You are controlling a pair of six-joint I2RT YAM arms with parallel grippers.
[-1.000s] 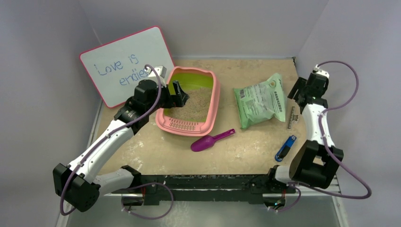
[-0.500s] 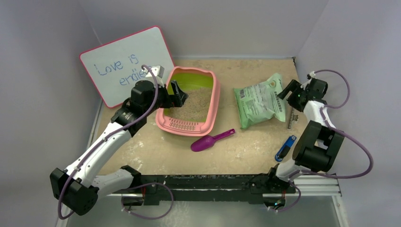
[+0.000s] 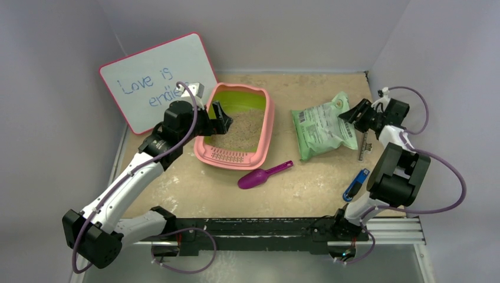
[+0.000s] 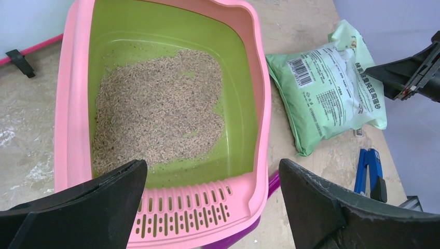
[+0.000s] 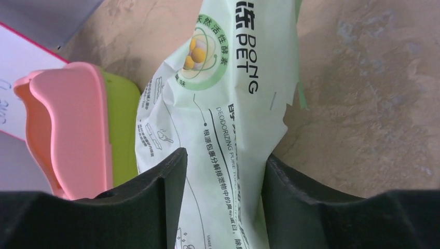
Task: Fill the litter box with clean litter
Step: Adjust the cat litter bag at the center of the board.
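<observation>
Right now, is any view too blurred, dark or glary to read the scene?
Top external: soft even light, no glare, whiteboard writing legible. Left wrist: litter box sharp, left claw fingers dark but clear. Right wrist: bag print crisp, right claw fingers black and featureless, table slightly soft.

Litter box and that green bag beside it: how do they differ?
The litter box is a stiff pink tray, open on top; the bag is a soft, pale green printed pouch lying flat. The litter box shows loose granules inside; the bag's contents are hidden. Both rest on the table.
</observation>
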